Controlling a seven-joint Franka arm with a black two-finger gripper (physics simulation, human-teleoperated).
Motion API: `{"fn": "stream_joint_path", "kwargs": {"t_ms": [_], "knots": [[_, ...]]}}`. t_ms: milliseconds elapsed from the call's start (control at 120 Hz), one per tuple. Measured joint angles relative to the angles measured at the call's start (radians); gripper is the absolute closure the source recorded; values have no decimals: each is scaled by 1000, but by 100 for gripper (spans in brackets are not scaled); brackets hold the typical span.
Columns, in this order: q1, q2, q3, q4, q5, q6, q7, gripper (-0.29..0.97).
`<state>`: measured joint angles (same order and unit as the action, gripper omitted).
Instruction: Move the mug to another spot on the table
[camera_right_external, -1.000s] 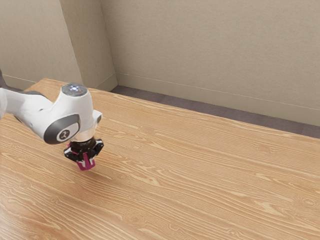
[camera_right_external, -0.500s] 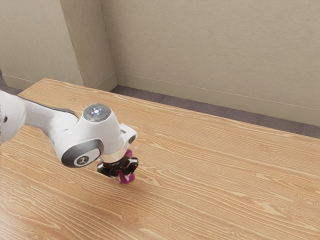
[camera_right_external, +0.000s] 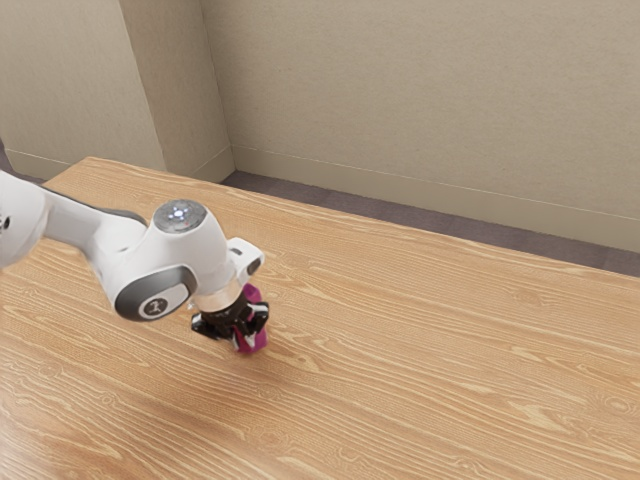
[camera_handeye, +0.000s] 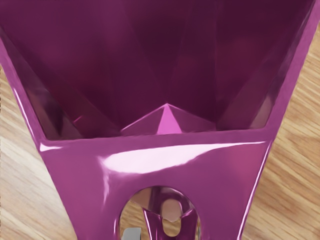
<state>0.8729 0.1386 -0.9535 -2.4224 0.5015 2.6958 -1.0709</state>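
Note:
A magenta mug (camera_right_external: 252, 318) hangs under my black gripper (camera_right_external: 236, 326) just above or on the wooden table (camera_right_external: 420, 330), left of centre in the exterior view. The fingers close around the mug, so the gripper is shut on it. In the wrist view the mug (camera_handeye: 160, 100) sits right under the hand, its angular glossy inside facing the camera and its handle loop (camera_handeye: 160, 212) nearest the hand. Part of the mug is hidden behind the black fingers in the exterior view.
The wooden table stretches wide toward the exterior view's right and front. Its far edge (camera_right_external: 400, 225) borders a dark floor strip below beige walls. A wall corner stands at the back left.
My arm carried the mug from the table's left toward the exterior view's right over the last second, then drew back slightly left and rose a little. The grip stayed shut.

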Motion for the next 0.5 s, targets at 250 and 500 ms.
{"fn": "stream_joint_path", "kwargs": {"t_ms": [250, 500], "knots": [[0, 20, 10, 6, 22, 8, 9, 34], [-1, -91, -5, -5, 24, 5, 18, 10]]}}
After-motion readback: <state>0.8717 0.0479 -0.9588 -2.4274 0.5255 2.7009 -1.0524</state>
